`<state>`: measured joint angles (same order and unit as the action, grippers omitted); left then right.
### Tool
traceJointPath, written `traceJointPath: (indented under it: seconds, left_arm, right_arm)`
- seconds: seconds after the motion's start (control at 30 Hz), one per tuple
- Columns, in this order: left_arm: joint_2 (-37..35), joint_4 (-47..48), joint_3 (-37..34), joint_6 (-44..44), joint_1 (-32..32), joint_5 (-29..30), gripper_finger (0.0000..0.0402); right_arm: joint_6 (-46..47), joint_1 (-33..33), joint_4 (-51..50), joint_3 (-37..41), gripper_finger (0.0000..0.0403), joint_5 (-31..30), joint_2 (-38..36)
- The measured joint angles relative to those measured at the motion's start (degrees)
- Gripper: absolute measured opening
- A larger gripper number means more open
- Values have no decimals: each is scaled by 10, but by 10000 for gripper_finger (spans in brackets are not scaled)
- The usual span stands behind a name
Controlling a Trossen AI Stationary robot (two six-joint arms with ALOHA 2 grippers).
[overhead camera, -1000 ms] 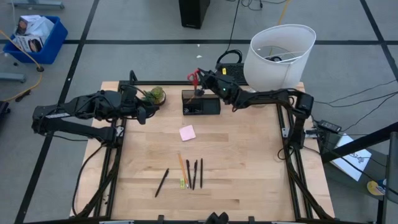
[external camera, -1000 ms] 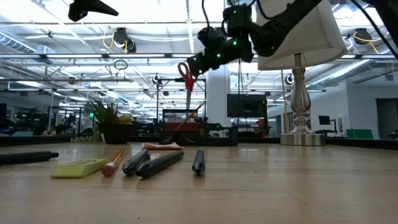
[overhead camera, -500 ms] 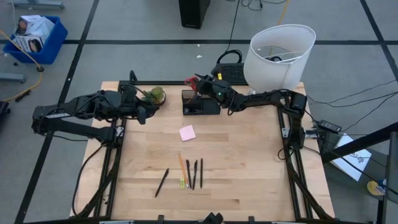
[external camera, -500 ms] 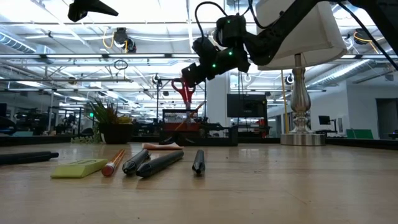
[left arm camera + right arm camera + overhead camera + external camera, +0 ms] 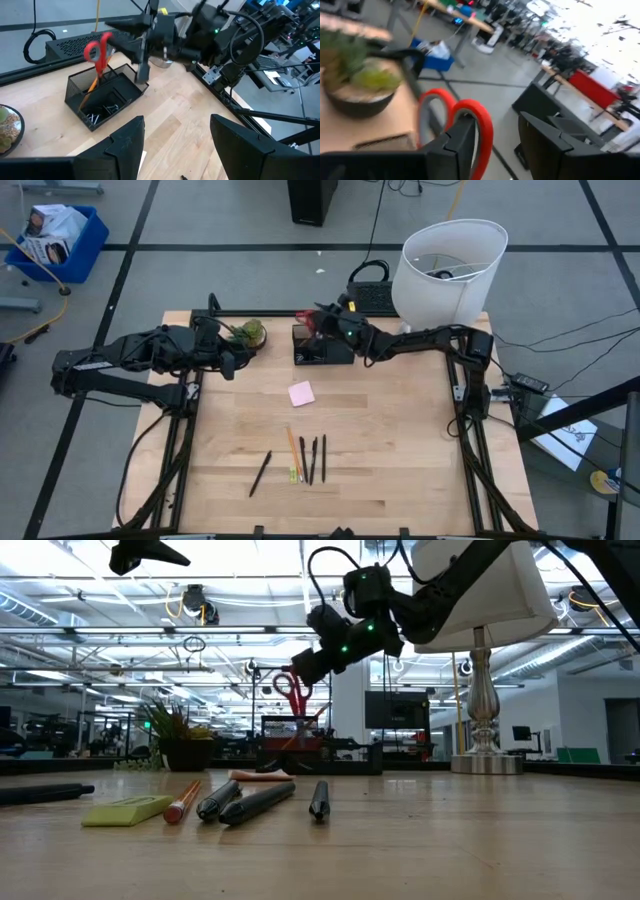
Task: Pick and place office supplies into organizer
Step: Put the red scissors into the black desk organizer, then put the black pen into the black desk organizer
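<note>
The red-handled scissors point(image 5: 97, 49) stand blades-down in the left end compartment of the dark organizer point(image 5: 106, 95), handles up. An orange pencil point(image 5: 92, 85) leans in the same compartment. My right gripper point(image 5: 136, 47) hovers open right beside the handles point(image 5: 470, 117), above the organizer point(image 5: 322, 346) at the table's far edge. My left gripper point(image 5: 175, 150) waits open and empty at the far left point(image 5: 235, 360). A pink sticky pad point(image 5: 301, 393), an orange pencil point(image 5: 293, 446) and black pens point(image 5: 313, 459) lie flat on the table. My right gripper stands open with one red handle loop point(image 5: 482, 131) beside one finger point(image 5: 455, 147), which covers part of the loop. Whether the finger touches the loop, I cannot tell. The scissors stand in the organizer with their handles point(image 5: 292, 690) just below the fingertips.
A small potted plant point(image 5: 250, 332) sits left of the organizer, by my left gripper. A big white lamp point(image 5: 448, 268) stands at the far right corner. One more black pen point(image 5: 260, 473) lies near the front. The pink sticky pad lies between the organizer and the pens.
My right gripper has come down and slightly toward the table's left over the organizer. The scissors have gone down with it, blades first into the organizer's end compartment, and now stand there with the handles just under the fingertips.
</note>
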<state>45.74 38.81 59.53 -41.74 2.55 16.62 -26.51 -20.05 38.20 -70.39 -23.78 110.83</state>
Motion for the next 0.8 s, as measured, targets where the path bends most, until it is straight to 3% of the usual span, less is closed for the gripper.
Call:
traceJointPath:
  seconds: [0.2,0.43,0.6,0.67,0.8]
  left_arm:
    - [0,0,0,7,0,1,232]
    - [0,0,0,24,0,9,232]
    - [0,0,0,24,0,15,232]
    - [0,0,0,24,0,15,232]
    - [0,0,0,26,0,15,232]
  right_arm:
    - [20,20,-61,0,143,0,0]
    - [31,45,-64,0,144,-4,0]
    - [33,70,-68,0,144,-75,0]
    - [50,82,-77,0,144,-94,-9]
    - [132,112,-64,0,144,-66,-42]
